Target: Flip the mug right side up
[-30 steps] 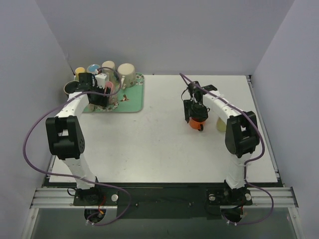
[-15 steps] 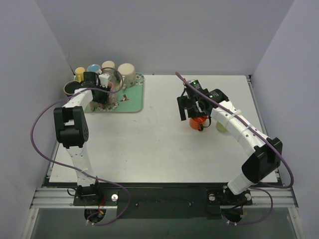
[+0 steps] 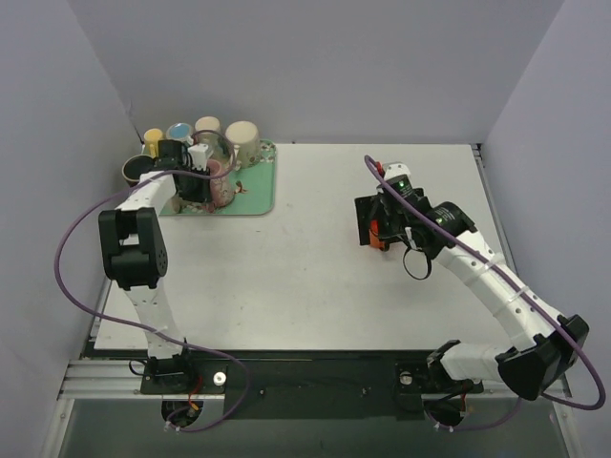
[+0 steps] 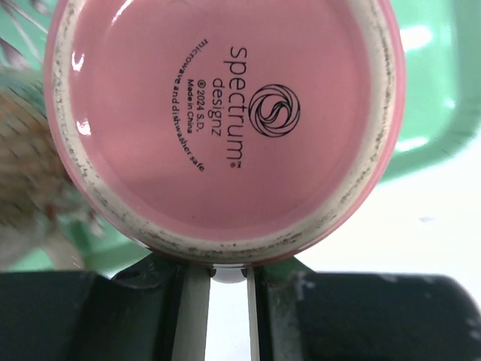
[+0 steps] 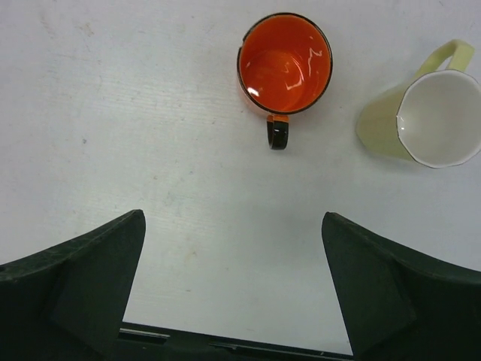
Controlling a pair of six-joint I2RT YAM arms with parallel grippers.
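**Orange mug let go upright; left gripper pinching the inverted pink mug**

- Table (image 3: 286, 277): white top, beneath both grippers.
- Green tray (image 3: 253, 196): directly under the left gripper and running out beyond it.
- Right gripper (image 5: 233, 218): jaws spread wide, nothing between them. A second ago it sat low over the orange mug; it has since lifted and drawn back, so that mug now lies ahead of its fingertips, well apart.
- Left gripper (image 4: 223, 282): jaws drawn in to a narrow slit over the last second. They already pinch the pink mug.
- Pink mug (image 4: 225, 120): on the tray, pinched by the left fingertips. Its printed base faces the wrist camera, so it is upside down. The mug now in hand, with the turn not yet made.
- Orange mug (image 5: 285, 64): mouth up, handle towards the right gripper. Judged finished.
- Pale yellow mug (image 5: 428, 120): just right of the orange mug, apart from it.
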